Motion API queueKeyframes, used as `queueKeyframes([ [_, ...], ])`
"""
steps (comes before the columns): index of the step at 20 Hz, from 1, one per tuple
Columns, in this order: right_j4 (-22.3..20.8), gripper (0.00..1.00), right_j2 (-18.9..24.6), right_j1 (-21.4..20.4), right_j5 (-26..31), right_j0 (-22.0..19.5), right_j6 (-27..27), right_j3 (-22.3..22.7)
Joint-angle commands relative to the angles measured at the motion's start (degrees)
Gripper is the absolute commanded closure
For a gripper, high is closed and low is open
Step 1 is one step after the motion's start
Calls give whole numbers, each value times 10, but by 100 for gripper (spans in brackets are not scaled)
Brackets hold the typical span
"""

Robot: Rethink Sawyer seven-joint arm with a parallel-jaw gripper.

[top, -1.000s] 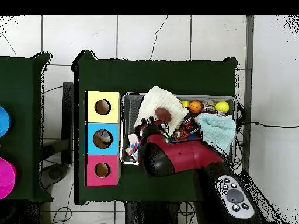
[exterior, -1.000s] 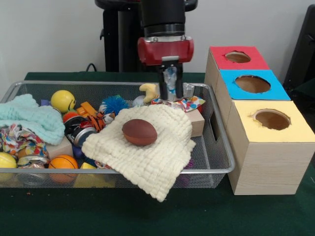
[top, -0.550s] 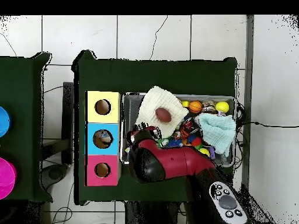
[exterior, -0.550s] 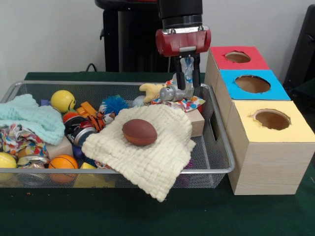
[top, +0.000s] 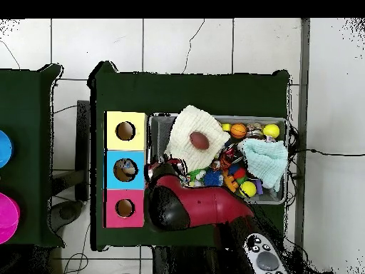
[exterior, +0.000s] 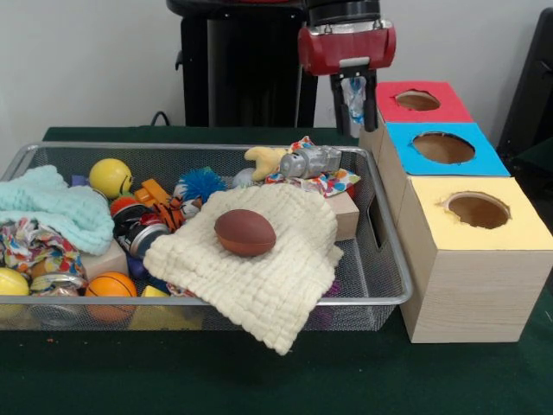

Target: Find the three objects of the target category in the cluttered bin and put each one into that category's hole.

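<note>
The gripper (exterior: 352,104) holds a clear plastic object between its jaws, just left of the red box (exterior: 406,108), above the basket's (exterior: 380,226) far right corner.

Claw (exterior: 355,111) above wire bin (exterior: 380,226)

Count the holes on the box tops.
3, in one row beside the bin: red box hole farthest back, blue box hole in the middle, yellow box hole nearest the camera.
</note>
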Motion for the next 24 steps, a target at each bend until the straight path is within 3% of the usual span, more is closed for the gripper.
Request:
queueKeyframes([
  [1,66,100,5,-14,10,40,155,34],
  [7,99,100,-15,-17,-17,77,167,44],
  [14,107,100,-64,50,-128,125,174,42],
  [24,123,100,-74,92,-185,138,162,34],
])
